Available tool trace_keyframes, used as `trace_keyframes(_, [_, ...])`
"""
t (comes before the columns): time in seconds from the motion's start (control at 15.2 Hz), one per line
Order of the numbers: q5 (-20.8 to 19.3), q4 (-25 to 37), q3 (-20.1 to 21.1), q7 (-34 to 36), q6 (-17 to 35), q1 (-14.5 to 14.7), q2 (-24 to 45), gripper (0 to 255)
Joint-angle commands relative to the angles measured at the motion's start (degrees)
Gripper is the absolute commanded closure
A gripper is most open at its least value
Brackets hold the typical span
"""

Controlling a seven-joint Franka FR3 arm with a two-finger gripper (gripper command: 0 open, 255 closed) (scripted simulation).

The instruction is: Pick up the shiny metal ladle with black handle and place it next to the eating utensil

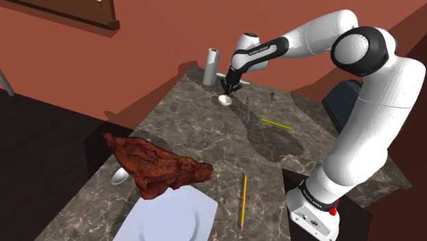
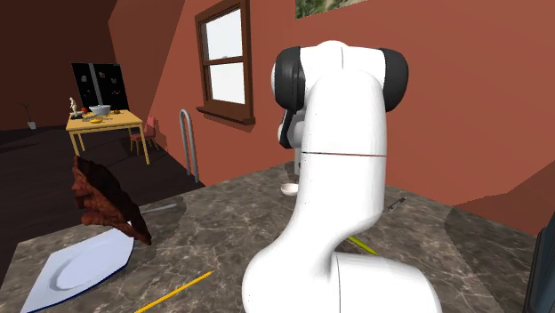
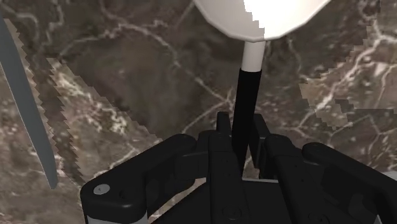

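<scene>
The ladle has a pale rounded bowl and a thin black handle. My gripper is shut on that handle, with the bowl hanging just beyond the fingertips. In the shoulder view the gripper is at the far end of the marble table, and the ladle bowl is low over the top; I cannot tell if it touches. The bowl peeks out beside the arm in the second exterior view. A grey spoon lies at the table's near left edge, partly under a brown slab.
A grey cylinder stands just behind the gripper. A yellow-green pencil and an orange pencil lie on the marble table. A white plate sits at the near end. A small dark upright piece stands to the gripper's right.
</scene>
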Motion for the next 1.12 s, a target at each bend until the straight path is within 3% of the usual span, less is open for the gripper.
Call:
trace_keyframes(0.0, [0.1, 0.5, 0.0, -0.1, -1.2, 0.0, -0.7, 255])
trace_keyframes(1.06, [0.7, 6.3, 0.2, -0.6, -12.1, -0.1, -5.8, 255])
